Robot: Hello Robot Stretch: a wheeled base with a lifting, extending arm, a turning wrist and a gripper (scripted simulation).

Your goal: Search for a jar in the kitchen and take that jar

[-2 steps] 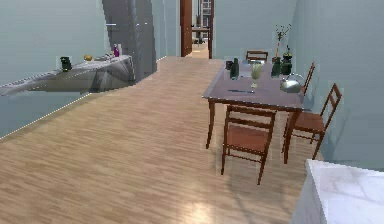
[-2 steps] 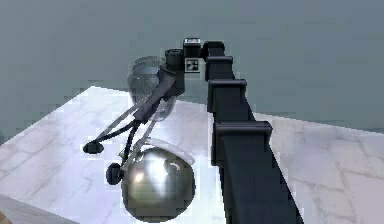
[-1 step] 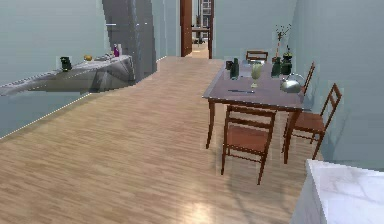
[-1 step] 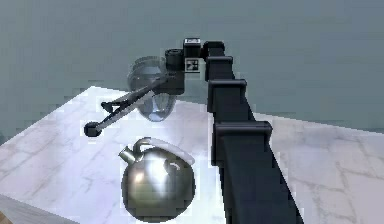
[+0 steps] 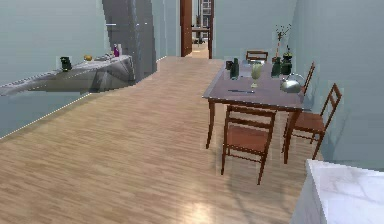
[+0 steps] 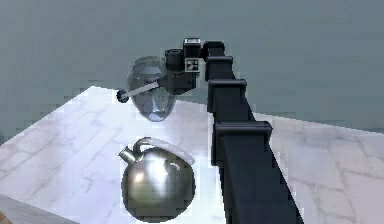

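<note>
Now, in the arm side view you see the dark arm (image 6: pixel 240 130) reach out over a white marbled countertop (image 6: pixel 60 130), and at its far end the gripper (image 6: pixel 135 90) points toward the view's left. A clear glass jar (image 6: pixel 152 105) is right at the gripper, and its thin fingers cross the front of the glass. The jar looks a little tilted. Its upper part stands against the grey wall and its lower part against the far side of the countertop. You cannot tell from this view whether the jar hangs free or rests on the stone, so you cannot tell whether the gripper holds it, and the state of the fingers cannot be read either. Nearer to the camera, a shiny metal kettle (image 6: pixel 155 182) with a curved handle stands on the same countertop, just beside the arm and well apart from the jar. In the forward view you look along a wooden floor (image 5: pixel 130 150) to a brown dining table (image 5: pixel 262 100) with several small things on it and wooden chairs (image 5: pixel 248 135) around it. On the view's left is a long grey counter (image 5: pixel 70 78) with a tall grey fridge (image 5: pixel 130 30) behind it, and a doorway (image 5: pixel 197 28) at the far end.
</note>
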